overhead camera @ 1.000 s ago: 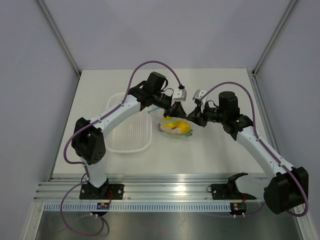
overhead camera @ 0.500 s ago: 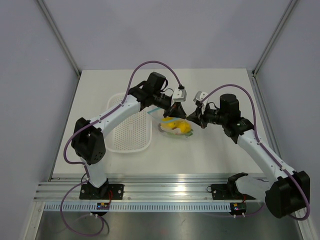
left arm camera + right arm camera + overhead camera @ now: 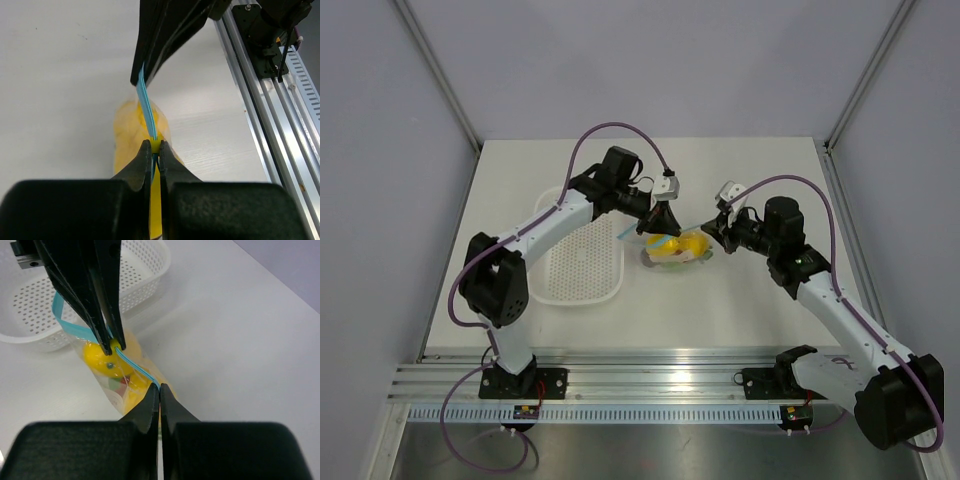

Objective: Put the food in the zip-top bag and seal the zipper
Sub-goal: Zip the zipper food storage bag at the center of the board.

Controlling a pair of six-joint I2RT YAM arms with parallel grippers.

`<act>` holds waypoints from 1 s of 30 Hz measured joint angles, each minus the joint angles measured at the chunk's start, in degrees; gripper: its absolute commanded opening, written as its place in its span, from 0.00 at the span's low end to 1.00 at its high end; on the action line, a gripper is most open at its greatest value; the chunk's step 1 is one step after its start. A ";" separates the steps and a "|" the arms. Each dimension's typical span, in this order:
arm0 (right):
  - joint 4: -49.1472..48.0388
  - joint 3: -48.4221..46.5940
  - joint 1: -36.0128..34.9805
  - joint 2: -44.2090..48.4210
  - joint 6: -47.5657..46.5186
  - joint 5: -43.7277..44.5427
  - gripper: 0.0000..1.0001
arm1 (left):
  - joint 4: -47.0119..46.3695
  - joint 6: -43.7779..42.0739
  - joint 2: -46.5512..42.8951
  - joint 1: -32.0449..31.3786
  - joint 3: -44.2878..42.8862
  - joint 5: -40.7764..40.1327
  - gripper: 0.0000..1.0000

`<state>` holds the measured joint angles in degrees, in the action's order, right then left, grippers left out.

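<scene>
Beside the basket point(image 3: 582, 268), left gripper point(image 3: 155, 149) and right gripper point(image 3: 159, 391) clamp the zipper point(image 3: 136, 368); only right wrist view reveals red food point(image 3: 123, 382).

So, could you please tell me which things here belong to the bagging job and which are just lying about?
Belonging to the job: zip-top bag, holding yellow toy fruit; its light blue zipper, pinched by the left claw and the right claw.
Just lying about: white perforated basket, beside the bag.
</scene>
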<state>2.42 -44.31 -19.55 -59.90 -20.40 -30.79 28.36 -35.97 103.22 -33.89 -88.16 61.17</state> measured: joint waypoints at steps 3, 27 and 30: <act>-1.36 0.61 0.09 0.09 0.79 2.89 0.00 | -0.11 0.31 -0.55 1.64 2.16 -0.04 0.00; -6.25 1.27 4.70 -0.02 4.83 10.58 0.00 | -2.75 5.90 -10.64 14.32 17.38 -2.47 0.00; -6.27 1.29 4.70 -0.02 5.16 10.32 0.00 | -3.04 6.19 -10.64 14.53 17.44 -2.45 0.00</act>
<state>-3.86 -43.03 -14.85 -59.92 -15.25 -20.47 25.32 -29.78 92.58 -19.35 -70.72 58.72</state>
